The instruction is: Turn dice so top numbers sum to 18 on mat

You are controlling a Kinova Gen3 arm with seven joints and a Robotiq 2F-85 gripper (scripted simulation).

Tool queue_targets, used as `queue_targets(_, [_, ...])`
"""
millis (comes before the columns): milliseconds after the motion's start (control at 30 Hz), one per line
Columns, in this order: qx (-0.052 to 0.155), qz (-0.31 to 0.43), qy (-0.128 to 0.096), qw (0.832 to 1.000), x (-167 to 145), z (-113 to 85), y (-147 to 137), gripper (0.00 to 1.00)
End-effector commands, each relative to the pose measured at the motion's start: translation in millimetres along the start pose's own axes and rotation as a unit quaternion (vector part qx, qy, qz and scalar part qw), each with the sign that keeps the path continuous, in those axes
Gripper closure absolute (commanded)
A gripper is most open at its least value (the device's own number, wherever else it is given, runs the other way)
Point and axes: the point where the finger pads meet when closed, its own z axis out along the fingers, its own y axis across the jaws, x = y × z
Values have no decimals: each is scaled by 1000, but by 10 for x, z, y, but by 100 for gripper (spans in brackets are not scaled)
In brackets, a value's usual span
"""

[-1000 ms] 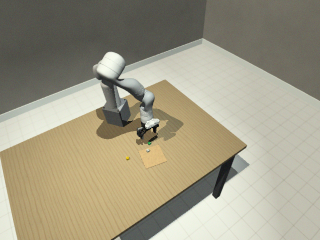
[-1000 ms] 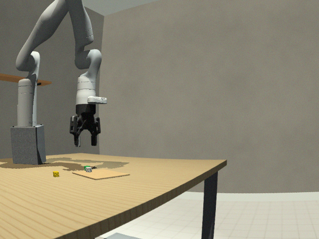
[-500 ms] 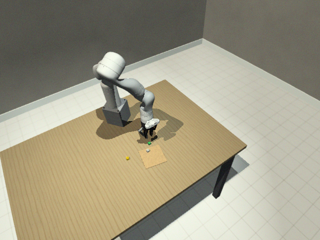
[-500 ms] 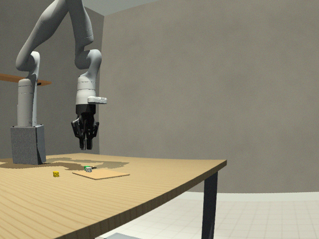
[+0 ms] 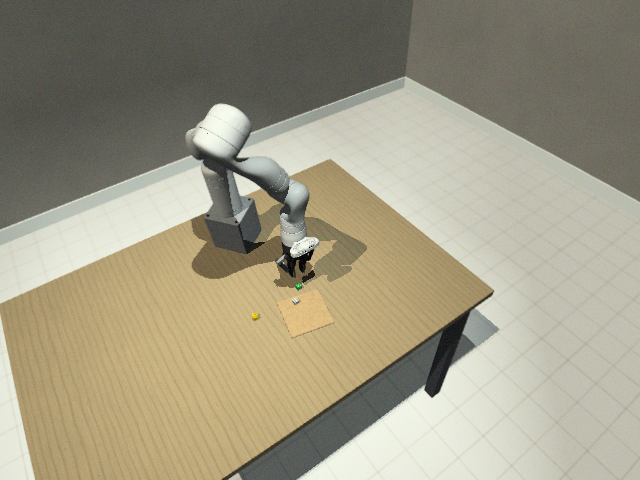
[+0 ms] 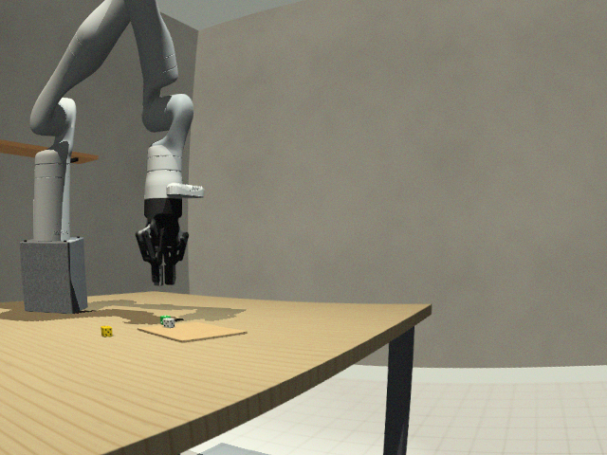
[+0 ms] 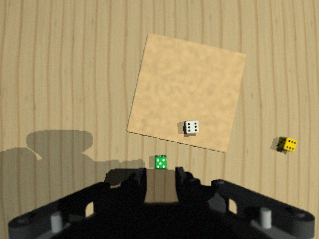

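The tan mat (image 5: pixel 305 312) lies flat on the table. It also shows in the wrist view (image 7: pixel 186 99). A white die (image 7: pixel 191 127) sits on the mat near the edge closest to my gripper. A green die (image 7: pixel 160 162) lies on the bare table just off that edge, also seen in the top view (image 5: pixel 298 285). A yellow die (image 7: pixel 288 144) (image 5: pixel 255 316) lies on the table well off the mat, to its side. My gripper (image 6: pixel 164 279) hangs well above the table, pointing down, almost over the green die. Its fingers are narrowed to a small gap and hold nothing.
The robot's grey base block (image 5: pixel 232 227) stands on the table behind the gripper. The table's right edge (image 5: pixel 480 299) is some way beyond the mat.
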Motion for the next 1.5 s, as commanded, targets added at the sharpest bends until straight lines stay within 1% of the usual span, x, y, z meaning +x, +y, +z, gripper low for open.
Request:
queue_targets(0, [0,0,1,1000,4,-4,-1,69])
queue_targets(367, [0,0,1,1000,4,2,-1,69])
queue_targets(633, [0,0,0,1000,5,45,-1,69])
queue_targets(933, [0,0,0,1000,6,116,-1,69])
queue_targets(1467, [0,0,0,1000,10,341,0,69])
